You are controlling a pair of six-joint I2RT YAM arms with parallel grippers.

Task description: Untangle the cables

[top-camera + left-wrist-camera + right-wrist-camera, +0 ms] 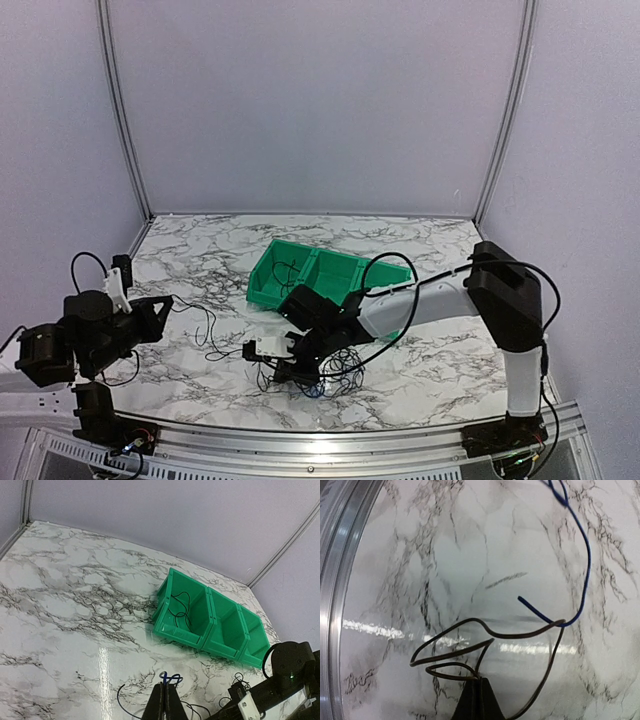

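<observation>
The right gripper is clenched on a thin dark wire, which is looped over the white marble worktop near its front edge, beside a blue wire. The left gripper is pinched on a blue wire loop. 1 black wire lies in the green plastic bin.

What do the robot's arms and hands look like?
The left arm is chunky black blocks. The right arm has black joints with smooth white tubes between. Thick black arm cables loop along them. The left hand and right hand each end in black fingers tapering to a point.
</observation>
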